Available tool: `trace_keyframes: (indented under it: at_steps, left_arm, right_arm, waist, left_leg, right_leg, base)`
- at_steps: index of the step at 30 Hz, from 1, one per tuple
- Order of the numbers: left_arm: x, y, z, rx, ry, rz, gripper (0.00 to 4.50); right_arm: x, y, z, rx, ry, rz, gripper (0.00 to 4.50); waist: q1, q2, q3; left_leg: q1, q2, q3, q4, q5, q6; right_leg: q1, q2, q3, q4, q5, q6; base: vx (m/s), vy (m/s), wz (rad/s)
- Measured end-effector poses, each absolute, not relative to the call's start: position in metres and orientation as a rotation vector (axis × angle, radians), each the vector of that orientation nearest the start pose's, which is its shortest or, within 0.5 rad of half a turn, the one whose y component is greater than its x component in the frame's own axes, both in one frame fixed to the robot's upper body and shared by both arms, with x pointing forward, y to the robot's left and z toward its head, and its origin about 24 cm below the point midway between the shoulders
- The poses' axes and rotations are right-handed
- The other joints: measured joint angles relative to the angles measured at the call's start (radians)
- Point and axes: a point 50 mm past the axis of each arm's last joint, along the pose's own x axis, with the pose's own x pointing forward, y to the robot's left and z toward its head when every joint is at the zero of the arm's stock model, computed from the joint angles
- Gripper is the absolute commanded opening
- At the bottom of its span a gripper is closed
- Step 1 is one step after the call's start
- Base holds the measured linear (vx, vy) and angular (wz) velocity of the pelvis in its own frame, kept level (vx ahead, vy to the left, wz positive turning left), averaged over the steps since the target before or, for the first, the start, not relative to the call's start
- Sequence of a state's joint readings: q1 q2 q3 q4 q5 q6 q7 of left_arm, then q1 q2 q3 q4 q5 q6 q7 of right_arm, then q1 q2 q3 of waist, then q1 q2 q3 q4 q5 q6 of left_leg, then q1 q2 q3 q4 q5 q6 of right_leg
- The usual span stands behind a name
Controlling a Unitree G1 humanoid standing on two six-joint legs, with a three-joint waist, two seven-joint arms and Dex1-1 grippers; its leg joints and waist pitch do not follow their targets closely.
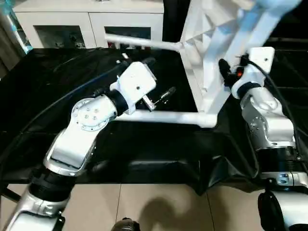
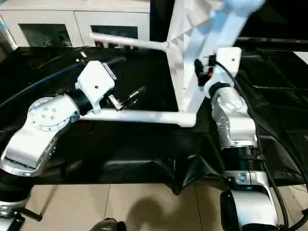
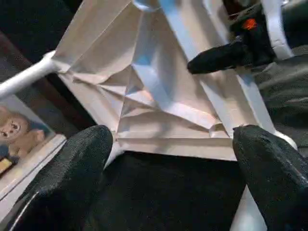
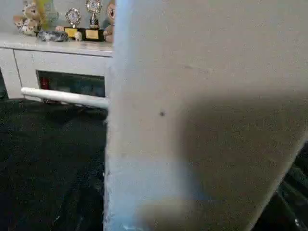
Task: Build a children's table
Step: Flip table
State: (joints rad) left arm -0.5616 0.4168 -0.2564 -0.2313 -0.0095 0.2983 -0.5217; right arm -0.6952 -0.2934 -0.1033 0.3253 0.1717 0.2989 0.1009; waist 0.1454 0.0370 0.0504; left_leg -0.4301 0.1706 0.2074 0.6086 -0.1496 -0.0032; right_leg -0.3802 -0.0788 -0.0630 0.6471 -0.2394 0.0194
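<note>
1. The white plastic tabletop (image 1: 211, 53) stands on edge on the black cloth (image 1: 57, 91), ribbed underside facing the robot's left, in the centre-right of the head views.
2. Two white tube legs are seated in its corner sockets. The near leg (image 1: 163, 117) runs level from the near bottom corner toward the robot's left, just above the cloth. The far leg (image 1: 139, 43) projects the same way from the other bottom corner, on the far side.
3. The left wrist view shows the ribbed underside (image 3: 154, 96) and one corner socket with its leg.
4. The right gripper (image 1: 226, 72) is at the near edge of the tabletop. One black finger (image 3: 216, 57) lies against the ribbed face, and the right wrist view looks close along the smooth face (image 4: 207, 110). The jaws stand about half apart, closed on the tabletop edge.
5. The left gripper (image 3: 173, 168) is spread wide and holds nothing. Its fingertips (image 3: 79, 159) point at the underside, apart from it, and it hovers just above the near leg.
6. A white cabinet (image 1: 91, 21) stands behind the cloth; trophies (image 4: 82, 21) and soft toys sit on top.
7. Pale floor tiles (image 1: 159, 207) lie in front of the cloth.
</note>
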Motion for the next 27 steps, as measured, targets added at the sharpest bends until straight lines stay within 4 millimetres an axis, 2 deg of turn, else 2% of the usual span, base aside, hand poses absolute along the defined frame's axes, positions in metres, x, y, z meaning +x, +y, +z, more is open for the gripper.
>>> trace_keyframes:
  at_steps: [3,8,9,11,12,13,14,17,21,25,27]
  left_arm:
    - [0.298,0.095,0.198,0.6,-0.325,-0.778,4.49]
    - [0.295,0.085,0.218,0.677,-0.461,-0.786,4.49]
    - [0.294,0.083,0.218,0.688,-0.472,-0.789,4.49]
    - [0.296,0.081,0.22,0.731,-0.506,-0.776,4.49]
    - [0.298,0.081,0.223,0.748,-0.523,-0.76,4.49]
    - [0.3,0.081,0.228,0.766,-0.553,-0.734,4.49]
    - [0.302,0.081,0.234,0.782,-0.581,-0.711,4.49]
    - [0.305,0.085,0.246,0.827,-0.654,-0.645,4.49]
    - [0.306,0.086,0.248,0.84,-0.682,-0.615,4.49]
    - [0.31,0.09,0.257,0.925,-0.723,-0.551,4.49]
    - [0.315,0.094,0.258,0.971,-0.733,-0.513,4.49]
  right_arm:
    - [0.369,-0.186,0.166,-0.095,-0.078,0.079,1.96]
    - [0.37,-0.179,0.165,-0.134,-0.073,0.101,1.96]
    - [0.37,-0.178,0.165,-0.142,-0.072,0.109,2.31]
    - [0.37,-0.174,0.163,-0.168,-0.07,0.136,2.66]
    - [0.37,-0.172,0.159,-0.178,-0.055,0.149,2.66]
    - [0.371,-0.171,0.147,-0.178,-0.009,0.157,2.72]
    - [0.371,-0.17,0.136,-0.178,0.033,0.158,2.86]
    - [0.37,-0.168,0.107,-0.176,0.134,0.156,2.86]
    - [0.372,-0.167,0.106,-0.176,0.129,0.159,2.86]
    - [0.374,-0.166,0.104,-0.178,0.115,0.172,2.86]
    - [0.374,-0.166,0.1,-0.175,0.121,0.179,2.7]
  waist:
    - [0.001,-0.002,0.0]
    - [-0.001,-0.009,-0.002]
    - [-0.002,-0.011,-0.003]
    - [-0.003,-0.015,-0.005]
    - [-0.004,-0.018,-0.006]
    - [-0.005,-0.022,-0.007]
    - [-0.005,-0.023,-0.007]
    - [-0.008,-0.021,-0.006]
    - [-0.007,-0.021,-0.006]
    - [-0.007,-0.022,-0.005]
    - [-0.007,-0.023,-0.005]
  left_leg:
    - [0.0,0.0,0.0,0.0,0.0,0.0]
    - [0.0,0.0,0.0,0.0,0.0,0.0]
    - [0.0,0.0,0.0,0.0,0.0,0.0]
    - [0.001,0.0,0.0,0.0,0.0,0.0]
    - [0.001,0.0,0.0,0.0,0.0,0.0]
    - [0.001,0.0,0.0,0.0,0.0,0.0]
    - [0.001,0.0,0.0,0.0,0.0,-0.001]
    - [0.001,0.0,0.001,0.0,0.001,-0.001]
    - [0.001,0.001,0.001,0.0,0.001,-0.002]
    - [0.001,0.001,0.001,0.0,0.001,-0.002]
    - [0.001,0.001,0.001,0.0,0.001,-0.002]
  right_leg:
    - [0.0,0.0,0.0,0.0,0.0,0.0]
    - [0.0,0.0,0.0,0.0,0.0,0.0]
    - [0.0,0.0,0.0,0.0,0.0,0.0]
    - [0.0,0.0,0.0,0.0,0.0,0.0]
    - [0.0,0.0,0.0,0.0,0.0,0.0]
    - [0.0,0.0,0.0,0.0,0.001,0.0]
    - [0.0,0.0,0.0,0.0,0.001,-0.001]
    - [-0.001,0.0,0.002,0.0,0.003,-0.001]
    - [-0.002,0.001,0.001,0.0,0.003,-0.001]
    - [-0.002,0.001,0.002,0.0,0.003,-0.001]
    - [-0.002,0.001,0.002,0.0,0.003,-0.001]
  base:
    - [0.0,0.0,0.0]
    - [0.0,0.0,0.0]
    - [0.0,0.0,0.0]
    - [0.0,0.0,0.0]
    - [0.0,0.0,0.0]
    - [0.0,0.0,0.0]
    - [0.0,0.0,0.0]
    - [0.0,0.0,0.0]
    - [0.0,0.0,0.0]
    - [0.0,0.0,0.0]
    - [0.0,0.0,0.0]
